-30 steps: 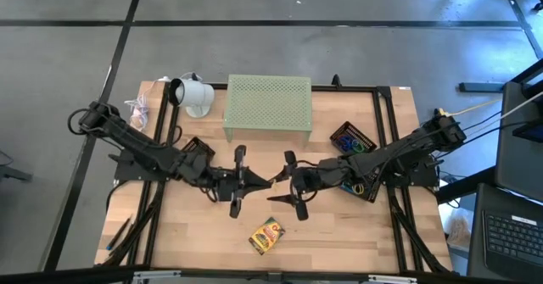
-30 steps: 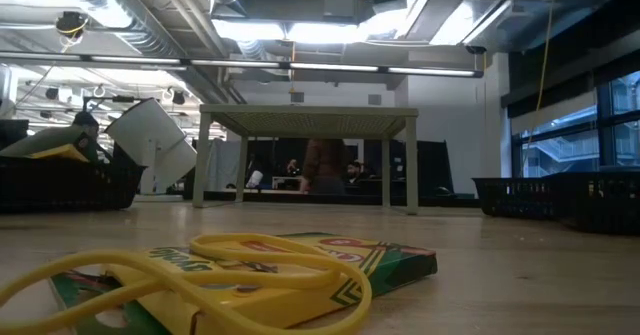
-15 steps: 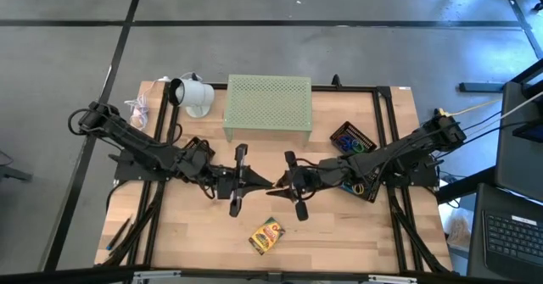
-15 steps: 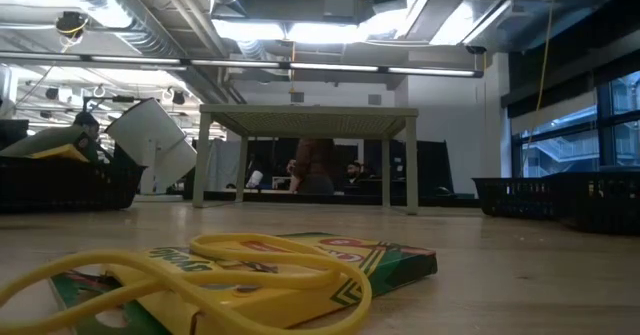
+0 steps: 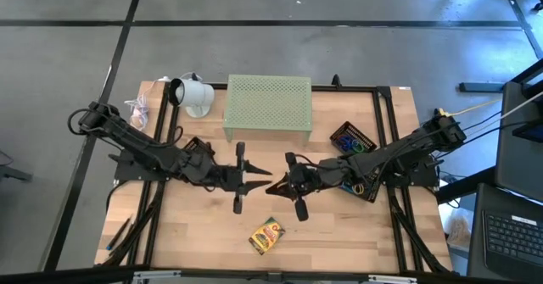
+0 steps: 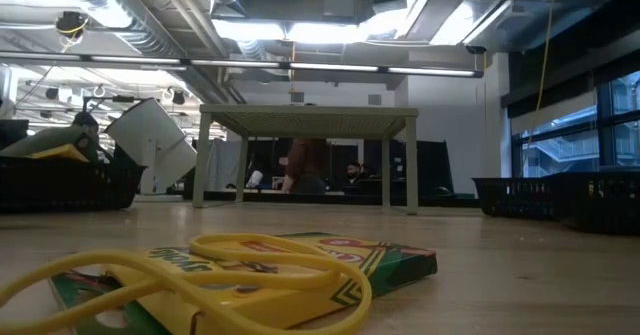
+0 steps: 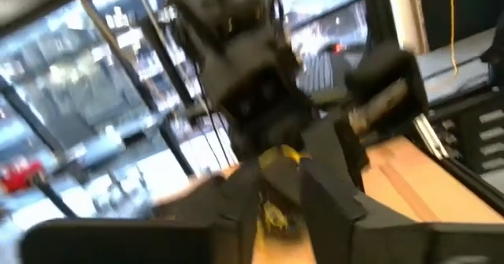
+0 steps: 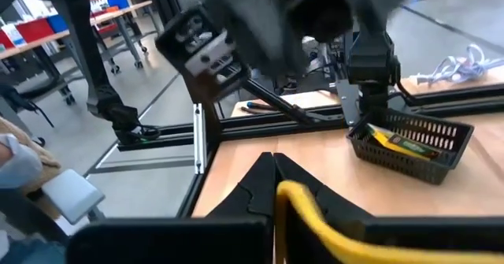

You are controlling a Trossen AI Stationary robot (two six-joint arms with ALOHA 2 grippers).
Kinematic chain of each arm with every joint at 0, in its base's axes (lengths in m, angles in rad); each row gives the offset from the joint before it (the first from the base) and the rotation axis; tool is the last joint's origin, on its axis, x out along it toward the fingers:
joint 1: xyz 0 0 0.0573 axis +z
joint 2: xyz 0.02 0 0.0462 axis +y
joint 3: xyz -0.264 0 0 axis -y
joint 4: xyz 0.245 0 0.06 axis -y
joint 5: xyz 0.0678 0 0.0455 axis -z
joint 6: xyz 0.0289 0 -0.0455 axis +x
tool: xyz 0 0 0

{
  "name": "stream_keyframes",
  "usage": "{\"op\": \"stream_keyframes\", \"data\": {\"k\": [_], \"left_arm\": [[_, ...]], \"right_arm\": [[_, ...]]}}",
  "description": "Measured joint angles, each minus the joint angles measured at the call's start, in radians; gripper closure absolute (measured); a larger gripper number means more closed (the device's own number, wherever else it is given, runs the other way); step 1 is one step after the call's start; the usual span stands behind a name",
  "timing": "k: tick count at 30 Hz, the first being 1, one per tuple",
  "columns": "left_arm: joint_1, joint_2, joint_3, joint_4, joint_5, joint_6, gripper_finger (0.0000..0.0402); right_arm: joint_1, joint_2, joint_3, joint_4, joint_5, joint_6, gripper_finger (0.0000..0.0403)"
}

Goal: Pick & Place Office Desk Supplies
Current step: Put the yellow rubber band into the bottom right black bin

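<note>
Between the right fingers [image 8: 276, 187], clenched on it, a yellow band [image 8: 315, 217] hangs mid-tabletop; left fingers [image 7: 279, 189], just opposite, stand parted. Handover looks done; next, carry it trayward.

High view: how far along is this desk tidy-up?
Coloured bands already lie in the black tray. In hand: the right gripper is shut on a yellow band, meeting the left gripper mid-table. Left: the crayon box, another band lying across it, loose on the table.
</note>
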Motion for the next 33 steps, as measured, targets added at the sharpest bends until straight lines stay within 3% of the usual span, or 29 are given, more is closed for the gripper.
{"op": "stream_keyframes", "data": {"k": [6,11,23,28,33], "left_arm": [[0.0,0.0,0.0,-0.197,-0.025,-0.223,0.0236],[-0.002,0.0,0.0,-0.35,-0.025,-0.352,0.0202],[-0.077,0.0,0.0,-0.511,-0.025,-0.519,0.0197],[-0.115,0.0,0.0,-0.512,-0.025,-0.529,0.0197],[-0.137,0.0,0.0,-0.527,-0.025,-0.563,0.0196]], "right_arm": [[-0.001,-0.027,0.0,-0.049,0.004,0.058,0.0401],[-0.002,-0.115,0.0,-0.247,0.015,0.152,0.0402],[0.036,-0.368,0.0,-1.193,0.03,0.772,0.0402],[0.062,-0.381,0.0,-1.49,0.025,1.001,0.0403],[0.065,-0.351,0.0,-1.661,-0.039,1.131,0.0403]]}}
